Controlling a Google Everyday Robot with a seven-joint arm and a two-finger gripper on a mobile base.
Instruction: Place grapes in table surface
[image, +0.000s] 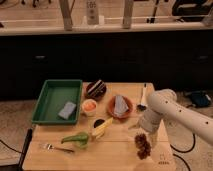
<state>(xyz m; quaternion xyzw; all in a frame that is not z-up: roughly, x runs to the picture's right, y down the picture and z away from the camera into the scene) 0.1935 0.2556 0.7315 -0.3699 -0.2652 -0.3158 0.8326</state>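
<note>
1. Tan wooden planks made up the table surface (117, 150) in front of you, with a small dark logo mark (162, 162) near its front right corner.
2. Your white arm (175, 111) reached in from the right, bending down over the table's front right area.
3. Your gripper (145, 134) sat at the end of that arm, above and beside the grapes, not touching them; whether it was open or closed, or gripping anything, could not be told.
4. You had the grapes (142, 145), a dark reddish bumpy cluster, low on the table surface near the front right corner, just left of the logo mark.
5. You had a green plastic tray (47, 100) at the table's left side, with a grey-blue sponge (67, 110) inside it.
6. Beside the tray stood a small orange cup (90, 106), and behind that a dark brown round bowl-like item (96, 89).
7. You had a reddish plate (120, 107) near the middle, carrying a grey object.
8. A yellow banana (101, 128) lay in front of the cup, with a green item (76, 137) and a fork (55, 148) to its left.
</note>
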